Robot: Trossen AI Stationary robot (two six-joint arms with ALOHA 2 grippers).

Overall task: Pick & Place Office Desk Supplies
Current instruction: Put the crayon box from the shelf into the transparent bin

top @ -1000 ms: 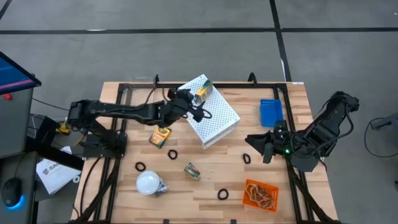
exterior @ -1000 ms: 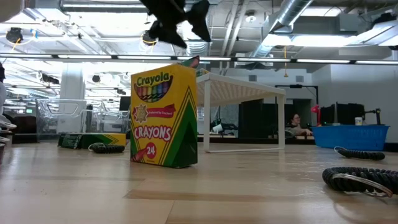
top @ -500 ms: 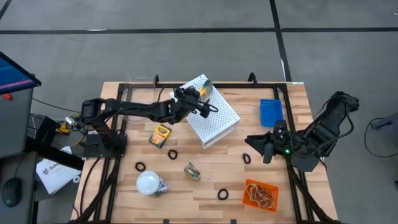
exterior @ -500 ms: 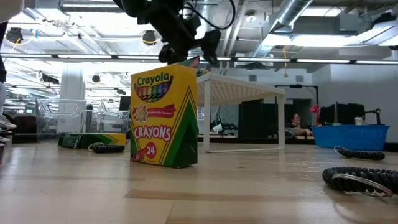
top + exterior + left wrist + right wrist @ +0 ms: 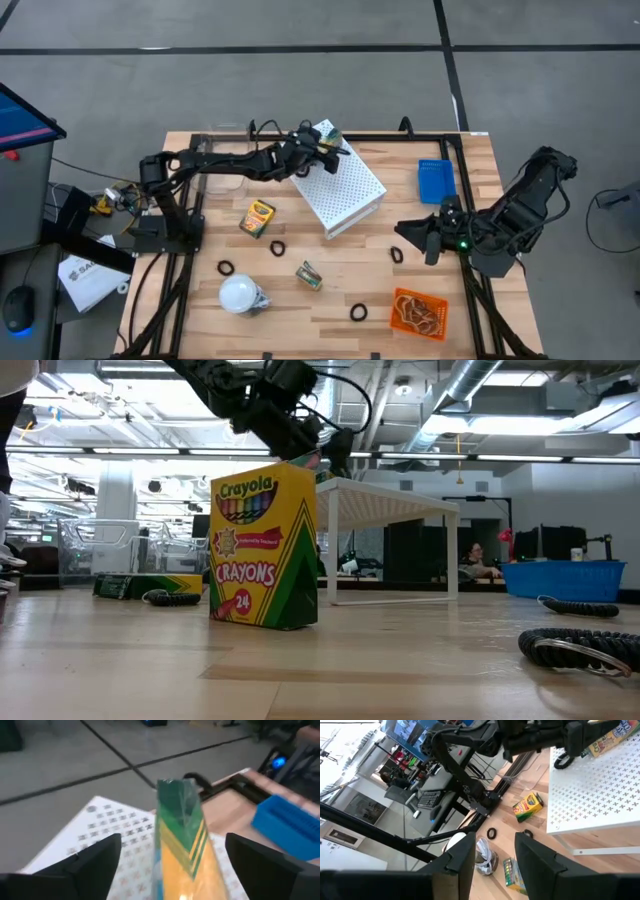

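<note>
Slatted wood table (image 5: 350, 290) — boxy cardboard crayons (image 5: 258, 217)

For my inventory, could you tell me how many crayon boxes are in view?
3 crayon boxes: one atop the white perforated box, one beside it, one near the white bulb; none apparently hidden.

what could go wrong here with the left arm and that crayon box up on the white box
The crayon box sits near a corner of the white perforated box, between the open fingers of the left gripper. If the arm pulls back crooked, a finger could clip it and knock it off the edge. The perforated box also lies askew on the table, so a nudge might shift it. The right gripper waits far off, so a clash looks unlikely.
</note>
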